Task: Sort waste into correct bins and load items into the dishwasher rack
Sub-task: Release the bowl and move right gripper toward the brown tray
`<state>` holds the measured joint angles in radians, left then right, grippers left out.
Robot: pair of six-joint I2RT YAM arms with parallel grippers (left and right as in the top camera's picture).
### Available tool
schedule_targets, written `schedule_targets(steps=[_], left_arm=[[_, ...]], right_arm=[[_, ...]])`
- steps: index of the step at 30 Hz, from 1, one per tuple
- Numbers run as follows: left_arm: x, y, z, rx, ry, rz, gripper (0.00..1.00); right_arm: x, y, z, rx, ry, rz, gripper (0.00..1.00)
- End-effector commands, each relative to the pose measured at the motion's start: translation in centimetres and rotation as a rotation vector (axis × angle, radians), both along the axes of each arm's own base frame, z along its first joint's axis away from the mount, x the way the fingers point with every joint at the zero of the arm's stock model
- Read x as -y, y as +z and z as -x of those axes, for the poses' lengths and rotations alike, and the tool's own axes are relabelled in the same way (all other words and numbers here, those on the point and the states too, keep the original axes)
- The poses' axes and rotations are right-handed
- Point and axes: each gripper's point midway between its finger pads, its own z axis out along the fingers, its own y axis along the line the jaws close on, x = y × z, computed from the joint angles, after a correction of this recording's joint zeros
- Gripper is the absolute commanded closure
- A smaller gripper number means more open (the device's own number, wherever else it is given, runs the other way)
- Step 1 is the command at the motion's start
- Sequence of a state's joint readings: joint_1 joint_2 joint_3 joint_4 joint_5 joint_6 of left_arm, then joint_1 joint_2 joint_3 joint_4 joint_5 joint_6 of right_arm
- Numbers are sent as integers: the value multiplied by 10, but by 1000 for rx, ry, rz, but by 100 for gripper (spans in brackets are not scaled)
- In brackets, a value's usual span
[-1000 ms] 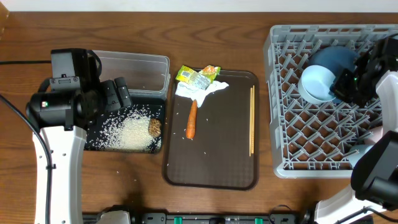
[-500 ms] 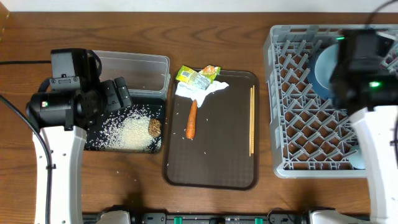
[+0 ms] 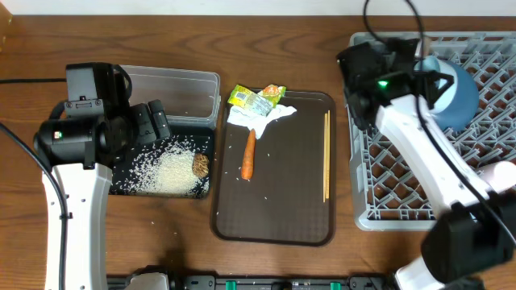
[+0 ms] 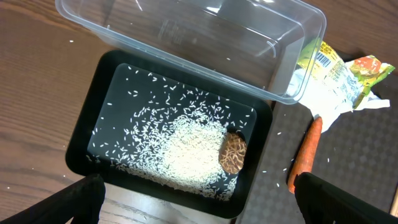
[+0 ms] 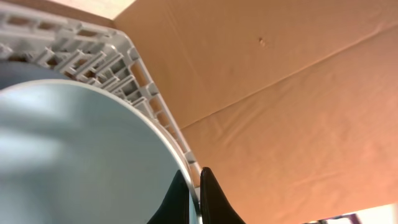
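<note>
- We see the left gripper (image 4: 198,186) hovering over the black bin (image 4: 81,134), fingers spread wide with nothing between them.
- Rice (image 4: 180,149) and a brown lump (image 4: 232,154) lie in that bin, and the clear tub (image 4: 186,43) touches its far edge.
- The bin's right edge sits just beside the tray (image 3: 274,209).
- On the tray, wrappers (image 3: 256,97) and a napkin (image 3: 266,118) crowd the far edge, with the carrot (image 3: 248,154) just below them. The chopsticks (image 3: 326,157) run along the right edge, and the near half is bare floor.
- A narrow strip of table (image 3: 161,234) separates the tray from the rack (image 3: 403,201).
- The right gripper (image 5: 194,196) pinches the rim of the bowl (image 5: 81,155), which is over the rack's far side. We cannot tell whether it rests on the pegs.
</note>
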<state>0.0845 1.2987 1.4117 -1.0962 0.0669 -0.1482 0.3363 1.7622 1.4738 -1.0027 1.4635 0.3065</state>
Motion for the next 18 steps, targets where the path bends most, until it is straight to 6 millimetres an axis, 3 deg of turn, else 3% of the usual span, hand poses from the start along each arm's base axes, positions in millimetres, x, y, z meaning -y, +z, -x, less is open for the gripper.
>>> schedule_targets(steps=[1,11,18], left_arm=[[-4,1,2,0,-3,-22,2],[-4,1,2,0,-3,-22,2],[-4,1,2,0,-3,-22,2]], right_arm=[[-2,1,-5,-62,-25,144,99],[-11,-50,-22,-187,7,114,99],[-28,-61,-27,-196,49,100,99]])
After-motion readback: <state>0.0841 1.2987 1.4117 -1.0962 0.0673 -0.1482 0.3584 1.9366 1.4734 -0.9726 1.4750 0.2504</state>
